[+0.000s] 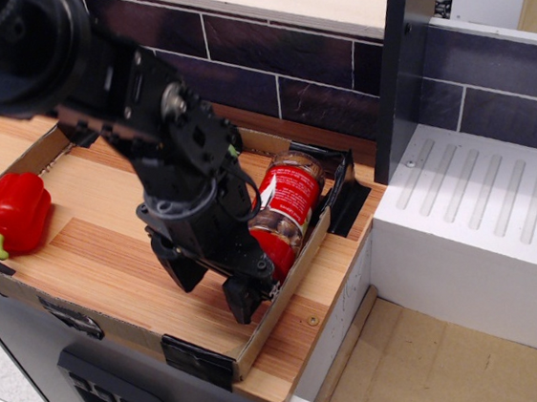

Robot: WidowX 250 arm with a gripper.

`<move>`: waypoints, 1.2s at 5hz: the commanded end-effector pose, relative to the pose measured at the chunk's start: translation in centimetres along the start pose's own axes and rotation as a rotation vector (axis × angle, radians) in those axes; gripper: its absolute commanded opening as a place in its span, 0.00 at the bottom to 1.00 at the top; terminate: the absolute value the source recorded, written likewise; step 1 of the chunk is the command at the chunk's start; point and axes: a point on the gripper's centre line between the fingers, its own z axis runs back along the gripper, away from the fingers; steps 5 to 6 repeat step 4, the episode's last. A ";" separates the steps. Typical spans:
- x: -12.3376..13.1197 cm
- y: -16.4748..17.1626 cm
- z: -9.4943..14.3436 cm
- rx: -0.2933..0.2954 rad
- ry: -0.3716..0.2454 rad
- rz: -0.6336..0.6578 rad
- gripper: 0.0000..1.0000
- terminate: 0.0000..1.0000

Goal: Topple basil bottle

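Observation:
The basil bottle [283,206] lies on its side along the right wall of the cardboard tray [287,285], red cap toward the front, clear end with brownish contents toward the back corner. My black gripper [210,289] hangs just left of the bottle, fingers pointing down at the tray floor near the front right corner. Its two fingers stand apart and hold nothing. The arm hides the bottle's left side.
A red bell pepper [10,214] lies at the tray's left edge. A dark tiled wall [312,62] runs behind the tray. A black post [408,62] and a white ribbed drain board [480,203] stand to the right.

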 end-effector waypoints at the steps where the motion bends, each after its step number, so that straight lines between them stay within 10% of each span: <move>1: 1.8 0.4 5.9 -0.047 -0.086 0.094 1.00 0.00; 3: 3.3 0.5 7.6 0.028 -0.109 0.202 1.00 0.00; 4: 3.3 0.5 7.6 0.028 -0.109 0.202 1.00 1.00; 6: 3.3 0.5 7.6 0.028 -0.109 0.202 1.00 1.00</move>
